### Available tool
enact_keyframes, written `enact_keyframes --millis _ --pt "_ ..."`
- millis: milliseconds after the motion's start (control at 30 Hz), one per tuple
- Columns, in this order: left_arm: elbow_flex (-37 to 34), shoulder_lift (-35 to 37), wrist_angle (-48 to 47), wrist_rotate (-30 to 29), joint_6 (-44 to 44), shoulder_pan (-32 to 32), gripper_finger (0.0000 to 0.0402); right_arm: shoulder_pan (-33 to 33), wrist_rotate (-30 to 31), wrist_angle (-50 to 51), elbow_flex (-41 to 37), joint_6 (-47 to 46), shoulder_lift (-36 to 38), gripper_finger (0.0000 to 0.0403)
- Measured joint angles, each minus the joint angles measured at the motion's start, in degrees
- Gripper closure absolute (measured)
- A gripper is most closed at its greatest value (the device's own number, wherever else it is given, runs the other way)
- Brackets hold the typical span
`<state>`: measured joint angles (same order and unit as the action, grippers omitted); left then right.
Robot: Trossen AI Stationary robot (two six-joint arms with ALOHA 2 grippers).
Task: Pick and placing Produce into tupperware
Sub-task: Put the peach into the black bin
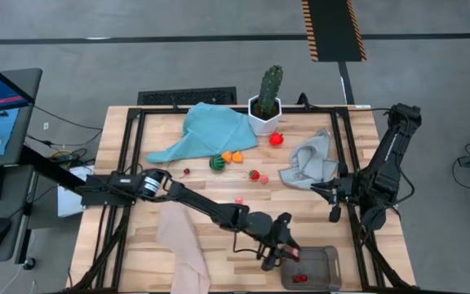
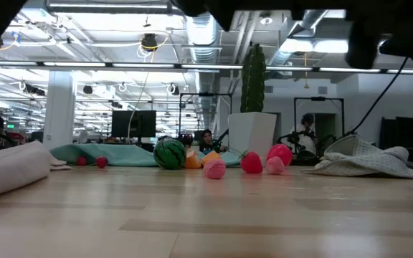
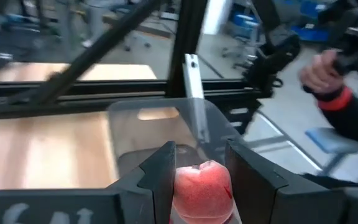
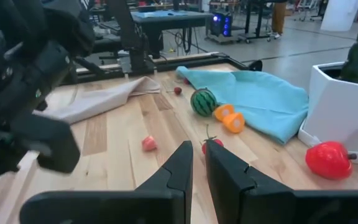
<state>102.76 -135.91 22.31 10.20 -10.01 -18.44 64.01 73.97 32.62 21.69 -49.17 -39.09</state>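
Item: red toy fruit [image 3: 202,190], pinched in my left hand [image 1: 279,251], poised over the tupperware's [image 1: 330,260] left rim at the worktop's [image 1: 219,245] near right edge, ready to drop in. Right hand [image 4: 197,163]: nearly closed, empty, parked right. Remaining produce [image 1: 217,162]: scattered far centre.

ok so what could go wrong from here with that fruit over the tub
The left gripper holds a red fruit near the back-left corner of the clear tub, not its middle, so a release here might clip the rim and bounce out. A red piece already lies inside; the new one could knock it.
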Motion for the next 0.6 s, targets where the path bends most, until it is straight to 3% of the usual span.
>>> enact_keyframes --millis 133,600 --pt "3.64 -2.66 -2.38 4.98 -0.78 0.2 0.0278 0.0 -0.02 0.14 0.0 0.0 0.0 0.0335" --pt "4.4 -3.12 -4.34 4.29 -1.53 0.22 0.0278 0.0 -0.15 0.17 0.0 -0.39 0.0 0.0335"
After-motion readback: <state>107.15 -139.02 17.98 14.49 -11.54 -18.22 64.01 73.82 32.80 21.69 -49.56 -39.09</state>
